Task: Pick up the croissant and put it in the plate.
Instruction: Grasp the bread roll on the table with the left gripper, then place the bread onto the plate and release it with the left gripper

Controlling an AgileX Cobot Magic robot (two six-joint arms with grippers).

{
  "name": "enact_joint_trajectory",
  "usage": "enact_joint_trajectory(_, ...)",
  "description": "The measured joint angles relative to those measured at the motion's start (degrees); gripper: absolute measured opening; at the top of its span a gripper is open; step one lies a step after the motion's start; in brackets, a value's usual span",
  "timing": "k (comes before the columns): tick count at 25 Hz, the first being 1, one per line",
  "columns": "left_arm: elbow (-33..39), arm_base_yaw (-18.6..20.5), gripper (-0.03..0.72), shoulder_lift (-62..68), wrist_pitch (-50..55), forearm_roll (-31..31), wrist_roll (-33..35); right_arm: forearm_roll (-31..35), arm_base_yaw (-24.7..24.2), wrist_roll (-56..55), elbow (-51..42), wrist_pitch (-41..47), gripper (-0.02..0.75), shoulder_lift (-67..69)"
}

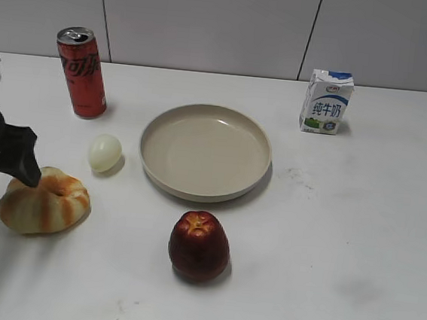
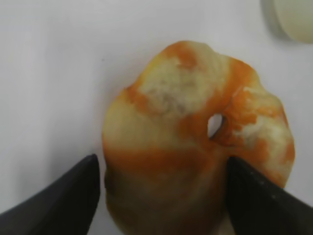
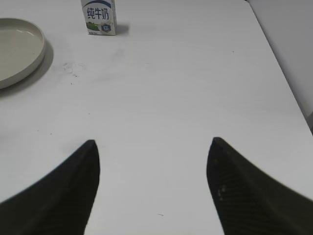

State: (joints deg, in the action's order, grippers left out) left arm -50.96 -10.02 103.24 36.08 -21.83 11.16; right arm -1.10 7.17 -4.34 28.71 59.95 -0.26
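The croissant, a puffy ring with orange and cream stripes, lies on the white table at the front left. It fills the left wrist view. My left gripper is open and straddles the croissant's near end. Its right finger touches the pastry and its left finger stands a small gap off. The beige plate sits empty in the middle of the table, to the right of the croissant; its edge shows in the right wrist view. My right gripper is open and empty over bare table, out of the exterior view.
A pale egg lies between croissant and plate, and shows at the top right of the left wrist view. A dark red apple stands in front of the plate. A red can stands back left, a milk carton back right.
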Motion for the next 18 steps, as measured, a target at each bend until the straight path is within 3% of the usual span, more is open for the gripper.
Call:
enact_joint_trajectory(1, -0.4, 0.0, 0.461, 0.7, 0.1, -0.4, 0.0, 0.0, 0.0, 0.0, 0.0, 0.0, 0.52, 0.0)
enact_joint_trajectory(4, -0.6, 0.0, 0.172, 1.1, 0.3, -2.0, 0.0, 0.0, 0.0, 0.0, 0.0, 0.0, 0.52, 0.0)
enact_joint_trajectory(5, -0.6, 0.0, 0.129, 0.9, 0.4, -2.3, 0.0, 0.0, 0.0, 0.0, 0.0, 0.0, 0.52, 0.0)
enact_joint_trajectory(11, -2.1, 0.0, 0.132, -4.9, 5.6, -4.7, 0.0, 0.0, 0.0, 0.0, 0.0, 0.0, 0.52, 0.0)
enact_joint_trajectory(15, -9.1, -1.4, 0.132, -9.5, 7.7, -5.4, 0.0, 0.0, 0.0, 0.0, 0.0, 0.0, 0.52, 0.0)
enact_joint_trajectory(18, -15.9, -4.5, 0.132, -9.5, 7.7, -6.5, 0.0, 0.0, 0.0, 0.0, 0.0, 0.0, 0.52, 0.0)
